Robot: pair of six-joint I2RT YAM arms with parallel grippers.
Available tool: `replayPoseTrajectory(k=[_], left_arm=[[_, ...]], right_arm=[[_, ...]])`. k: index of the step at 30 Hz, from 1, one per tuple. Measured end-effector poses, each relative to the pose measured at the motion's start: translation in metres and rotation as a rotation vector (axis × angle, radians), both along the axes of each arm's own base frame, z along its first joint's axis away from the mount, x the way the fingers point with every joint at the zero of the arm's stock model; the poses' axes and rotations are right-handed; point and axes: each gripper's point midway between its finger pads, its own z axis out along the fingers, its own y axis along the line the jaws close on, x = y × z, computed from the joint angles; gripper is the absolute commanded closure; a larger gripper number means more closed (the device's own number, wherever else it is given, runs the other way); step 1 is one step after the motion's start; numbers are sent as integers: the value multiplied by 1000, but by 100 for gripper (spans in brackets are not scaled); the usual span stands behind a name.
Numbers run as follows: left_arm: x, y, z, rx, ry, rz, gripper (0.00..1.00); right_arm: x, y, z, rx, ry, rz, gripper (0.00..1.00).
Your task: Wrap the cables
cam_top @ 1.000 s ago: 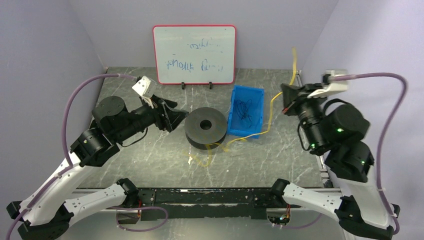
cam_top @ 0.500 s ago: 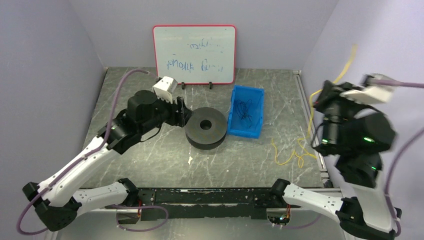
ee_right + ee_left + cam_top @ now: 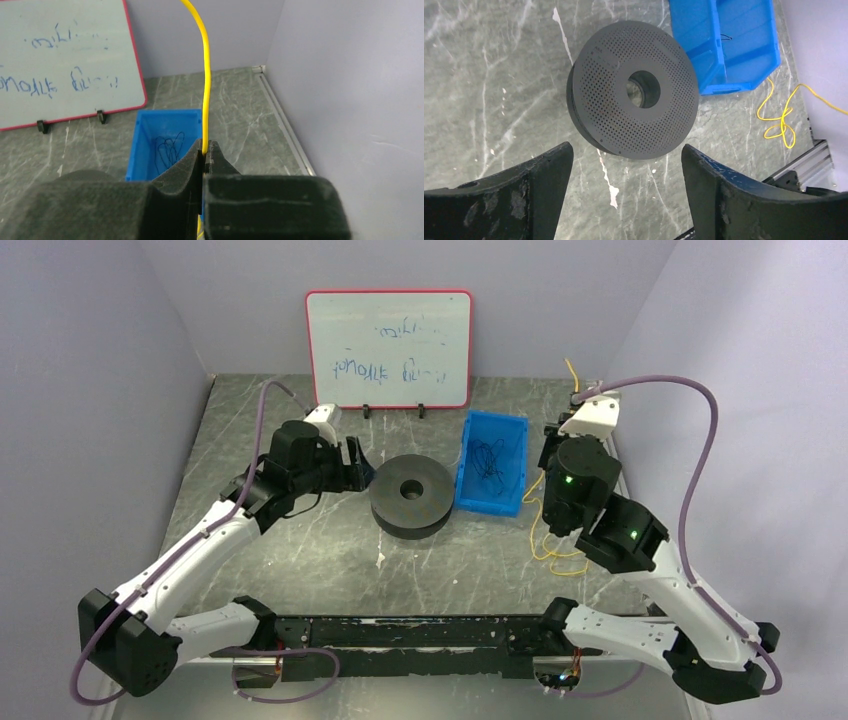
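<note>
Note the right jaws clenched on the yellow cable point(image 3: 206, 85), with the strand pinched flat between both pads. Judge this a grip meant to keep a thin, springy strand from slipping. Above the pinch, follow a stiff upward curve. Below it, trace the slack down to a loose tangle point(image 3: 560, 545) on the counter point(image 3: 300, 550), between the blue bin point(image 3: 487, 503) and the counter's right edge, well apart from the black spool point(image 3: 410, 495). Read this hold as keeping one length under control for feeding toward the spool.

Note the left jaws released, spread wide and hovering above the spool's left side with nothing between them. Take this as likely posed to steady or turn the spool during winding. Disregard the thin dark wires point(image 3: 487, 460) lying inside the bin.

Compare with half a second ago. Right arm point(image 3: 600, 515) lowered from high at the right wall and brought in just beside the bin's right end. Cable end no longer stretched far up the wall. Tangle in roughly the same place. Left arm point(image 3: 290, 465) also lowered beside the spool. No turn of cable on the spool yet.
</note>
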Motion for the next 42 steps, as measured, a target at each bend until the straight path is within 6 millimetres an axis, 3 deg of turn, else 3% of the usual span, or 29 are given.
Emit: replayPoseTrajectory(k=[3,5,14,24,37,42], left_arm=[[0,2,-11,-29,39,12,10],[0,3,-17,-53,68,20,2],[4,17,-47,-161,163,58,2],[5,10,-100,-317,349,36,8],[21,-10,-139,-479,455,-2,21],[25,-16,-151,-523,470,-12,29]], right_arm=[[3,7,-14,6,19,17,100],[5,13,-26,5,37,32,100],[10,30,-74,10,120,97,100],[15,49,-106,49,192,190,100],[17,61,-120,83,227,267,100],[15,61,-135,69,256,278,100]])
